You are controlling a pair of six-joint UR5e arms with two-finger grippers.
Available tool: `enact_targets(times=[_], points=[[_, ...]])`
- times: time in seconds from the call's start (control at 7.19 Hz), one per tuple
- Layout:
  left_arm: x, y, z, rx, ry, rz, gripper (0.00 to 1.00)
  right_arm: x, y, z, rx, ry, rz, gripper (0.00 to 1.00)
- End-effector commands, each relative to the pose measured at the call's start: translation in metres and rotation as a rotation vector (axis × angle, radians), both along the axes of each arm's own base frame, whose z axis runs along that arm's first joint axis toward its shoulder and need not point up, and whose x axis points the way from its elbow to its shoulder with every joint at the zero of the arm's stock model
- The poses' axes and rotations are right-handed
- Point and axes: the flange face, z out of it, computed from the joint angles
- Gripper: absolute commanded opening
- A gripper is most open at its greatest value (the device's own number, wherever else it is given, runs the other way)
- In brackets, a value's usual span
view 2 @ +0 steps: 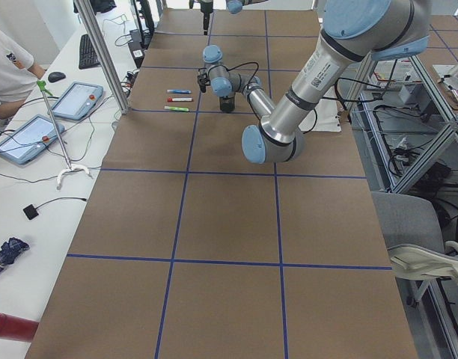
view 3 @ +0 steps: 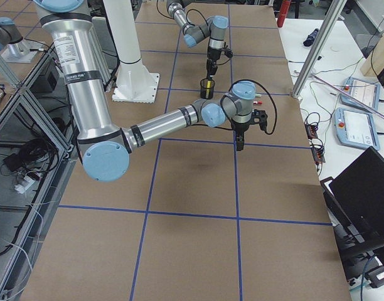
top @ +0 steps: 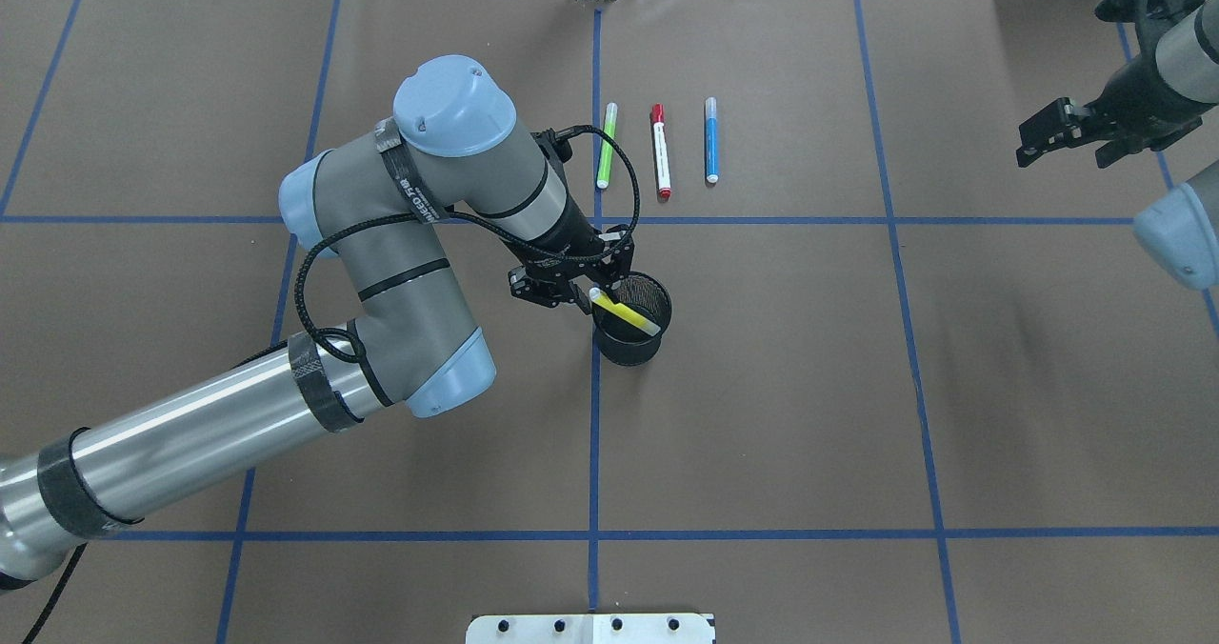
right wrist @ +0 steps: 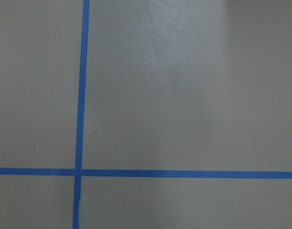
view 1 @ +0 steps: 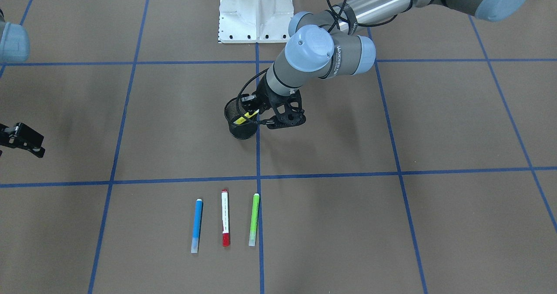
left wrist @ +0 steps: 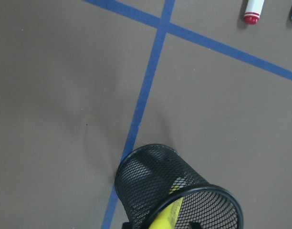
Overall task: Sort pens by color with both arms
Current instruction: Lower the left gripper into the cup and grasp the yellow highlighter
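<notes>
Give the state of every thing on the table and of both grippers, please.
mesh cup, upright
left gripper, at the cup's rim; partly open
yellow pen, tilted in the mesh cup, top end at the left gripper
green pen, lying flat
red-capped pen, lying flat
blue pen, lying flat
right gripper, open, empty

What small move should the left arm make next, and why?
Probably close the left gripper to grip the yellow pen. Its lower end is already inside the black mesh cup, its upper end lies at the gripper, and the jaws do not grip it yet.
</notes>
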Motion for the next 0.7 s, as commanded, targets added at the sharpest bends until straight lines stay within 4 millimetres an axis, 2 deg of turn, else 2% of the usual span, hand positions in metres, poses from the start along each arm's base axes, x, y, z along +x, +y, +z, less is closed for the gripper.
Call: enact_targets(times=[0.0, 0.28, 0.42, 0.56], points=[[-0.003, 0.0, -0.003, 0.007, 0.008, -0.002, 0.0, 0.0, 0.0, 0.0, 0.002, 0.003, 0.002, 0.99], [-0.012, 0.0, -0.013, 0.021, 0.028, -0.009, 0.0, 0.001, 0.0, -0.002, 0.005, 0.001, 0.002, 0.99], [-0.035, -0.002, -0.032, 0.047, 0.065, -0.03, 0.0, 0.001, 0.0, -0.002, 0.005, 0.004, 0.004, 0.99], [-0.065, -0.002, -0.053, 0.073, 0.102, -0.058, 0.0, 0.001, 0.0, 0.0, 0.006, 0.009, 0.007, 0.99]])
